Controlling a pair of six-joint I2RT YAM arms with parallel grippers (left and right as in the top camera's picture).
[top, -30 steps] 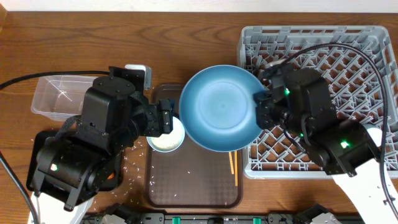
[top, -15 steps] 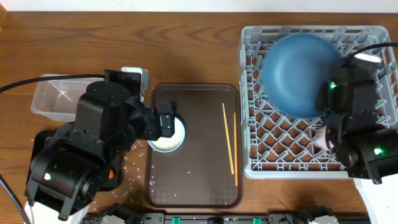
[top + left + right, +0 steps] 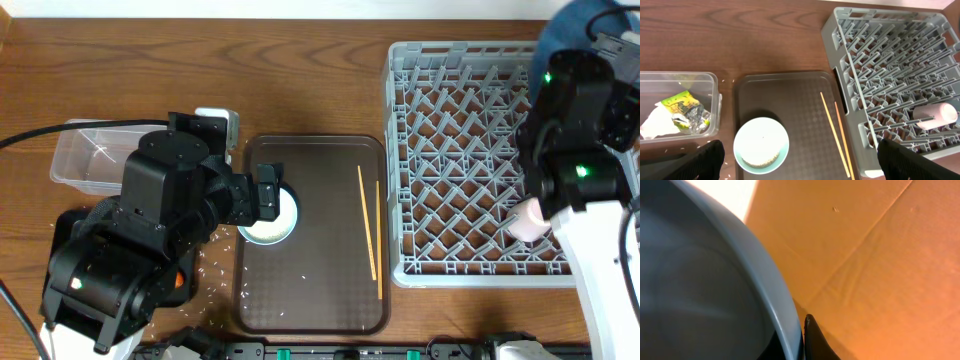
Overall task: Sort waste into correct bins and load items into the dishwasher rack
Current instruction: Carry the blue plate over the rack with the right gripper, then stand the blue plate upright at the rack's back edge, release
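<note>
Nothing readable here tbh. The yellow-green wrapper (image 3: 681, 102) inside the clear tub (image 3: 670, 75) has some dark print on it, but it's way too small and crumpled to make out.

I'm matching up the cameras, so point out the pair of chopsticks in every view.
Overhead: chopsticks lie on the right side of the brown tray, beside the dishwasher rack.
Left wrist: chopsticks at lower centre, right of the white bowl.
Right wrist: not in it; the blue plate takes up the left side.
Shared landmark: the rack, to their right in overhead and left wrist.
</note>
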